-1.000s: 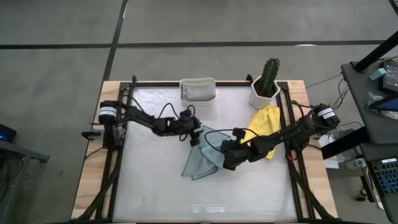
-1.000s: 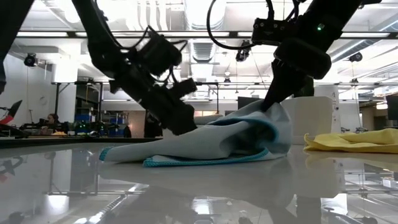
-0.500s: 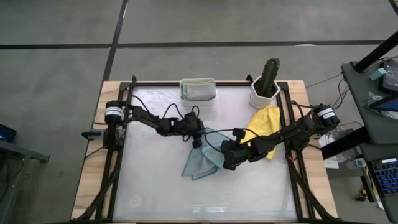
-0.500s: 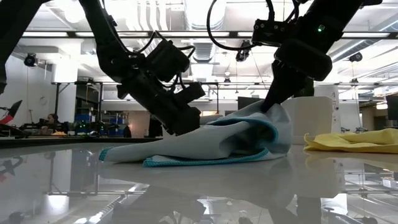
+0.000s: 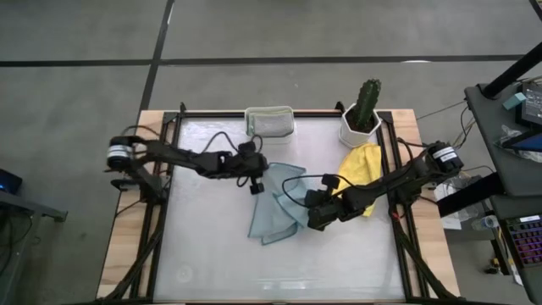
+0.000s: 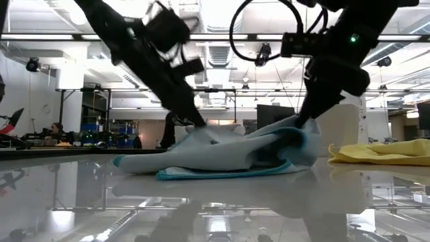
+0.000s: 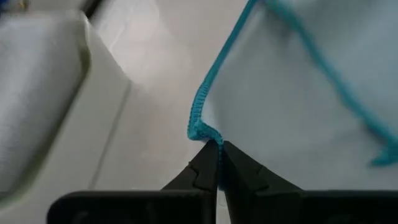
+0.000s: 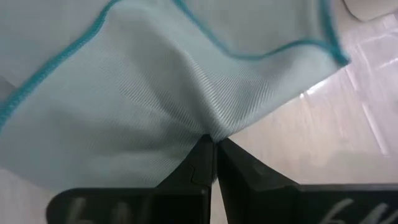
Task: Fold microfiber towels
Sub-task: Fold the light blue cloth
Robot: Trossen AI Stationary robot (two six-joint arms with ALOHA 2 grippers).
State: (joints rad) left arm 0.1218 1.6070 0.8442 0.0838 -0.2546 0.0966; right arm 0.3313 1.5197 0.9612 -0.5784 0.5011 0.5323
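Observation:
A pale blue-grey microfiber towel (image 5: 273, 210) with a teal hem lies crumpled at the table's middle, and both grippers are shut on it. My left gripper (image 5: 257, 186) is at its far left side, my right gripper (image 5: 310, 219) at its right side. In the low view the towel (image 6: 228, 158) rests on the table by its underside, raised at both held places. A yellow towel (image 5: 360, 168) lies flat at the right. Another folded cloth (image 5: 269, 124) sits in the white tub. My left gripper pinches the teal-hemmed edge at a corner (image 7: 200, 129) between its two fingers. The fingers slant down from the table's left. That corner is lifted off the table, and the towel beyond it sags to the surface. Whether it is one layer or several does not show. My right gripper pinches a bunched fold (image 8: 210, 129) of the towel between its two fingers, slanting down from the table's right. The cloth fans out from the fingertips in creases. In the low view the held part (image 6: 295, 128) stands above the table, and the towel below it lies down.
A white tub (image 5: 269, 112) stands at the far edge. A cactus in a white pot (image 5: 362, 119) stands at the far right, just beyond the yellow towel. The near half of the table is bare white surface (image 5: 279, 271).
My left gripper has shut on the towel's hemmed corner and risen, drawing back a little toward the table's left. That corner has come up off the table and the towel's far part has spread out. The right-hand part has stayed in place.

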